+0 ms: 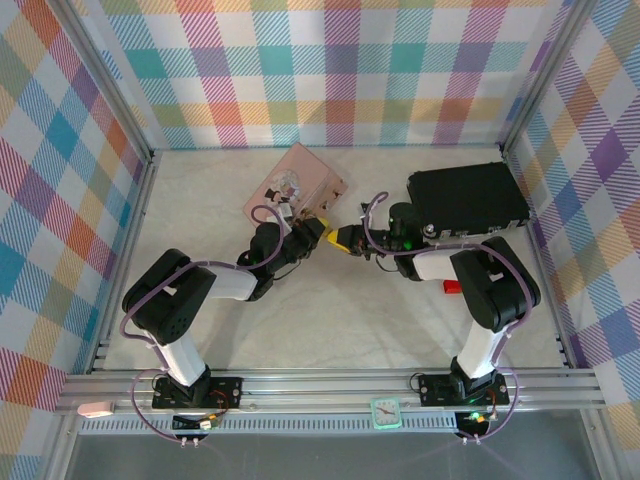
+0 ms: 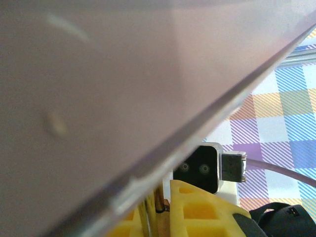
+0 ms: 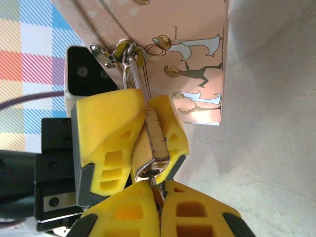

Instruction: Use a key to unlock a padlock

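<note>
The left gripper [image 3: 147, 116] is pinching the padlock [image 3: 154, 143] steady against the pink tin [image 3: 197, 29]; the right gripper [image 3: 159, 205] is clamping the key [image 3: 154, 181] at its keyhole.

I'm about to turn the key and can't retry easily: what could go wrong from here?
1. The right tool pinches the key by a thin, mostly hidden sliver; twisting could slip or bend it.
2. The left tool grips the padlock while its shackle runs through the hasp of the pink tin; any pull may drag or tip the tin.
3. The two tools sit almost touching, so rotating could make them collide.
</note>
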Robot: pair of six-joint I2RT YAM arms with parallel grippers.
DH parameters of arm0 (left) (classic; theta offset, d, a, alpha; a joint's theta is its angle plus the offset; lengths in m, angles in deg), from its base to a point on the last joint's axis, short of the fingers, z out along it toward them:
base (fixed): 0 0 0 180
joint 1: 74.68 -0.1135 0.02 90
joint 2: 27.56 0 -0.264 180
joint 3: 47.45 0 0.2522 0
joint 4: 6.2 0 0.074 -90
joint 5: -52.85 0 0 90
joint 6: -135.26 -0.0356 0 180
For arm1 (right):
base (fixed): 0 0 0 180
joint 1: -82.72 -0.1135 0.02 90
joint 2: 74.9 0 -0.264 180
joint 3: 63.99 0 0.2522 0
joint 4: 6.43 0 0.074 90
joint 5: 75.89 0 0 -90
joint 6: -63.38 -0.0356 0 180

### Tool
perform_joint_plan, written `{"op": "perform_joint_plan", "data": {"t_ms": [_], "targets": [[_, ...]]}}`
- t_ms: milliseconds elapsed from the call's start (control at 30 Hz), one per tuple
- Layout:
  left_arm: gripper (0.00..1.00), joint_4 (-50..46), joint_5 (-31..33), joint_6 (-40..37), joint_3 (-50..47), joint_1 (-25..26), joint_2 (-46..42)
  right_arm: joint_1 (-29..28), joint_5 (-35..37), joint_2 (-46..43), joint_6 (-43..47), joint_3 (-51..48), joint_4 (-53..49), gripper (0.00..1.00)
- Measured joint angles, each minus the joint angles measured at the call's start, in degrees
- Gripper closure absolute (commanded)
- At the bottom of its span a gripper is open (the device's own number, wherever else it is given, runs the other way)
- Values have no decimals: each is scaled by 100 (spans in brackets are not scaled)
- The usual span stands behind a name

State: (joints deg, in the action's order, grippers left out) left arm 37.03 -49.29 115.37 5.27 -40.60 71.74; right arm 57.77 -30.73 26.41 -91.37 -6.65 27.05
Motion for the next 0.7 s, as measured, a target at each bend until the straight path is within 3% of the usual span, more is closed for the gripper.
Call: {"op": "perform_joint_plan", "data": {"t_ms": [233, 533, 700], "targets": [[100, -26, 284, 72, 20, 24, -4, -149, 511, 208, -968, -232, 999, 100], [100, 162, 461, 284, 85, 39, 229, -129, 634, 345, -962, -177, 1058, 100], [100, 201, 474, 365, 85, 46, 264, -101, 584, 354, -935, -179, 1058, 95]]}}
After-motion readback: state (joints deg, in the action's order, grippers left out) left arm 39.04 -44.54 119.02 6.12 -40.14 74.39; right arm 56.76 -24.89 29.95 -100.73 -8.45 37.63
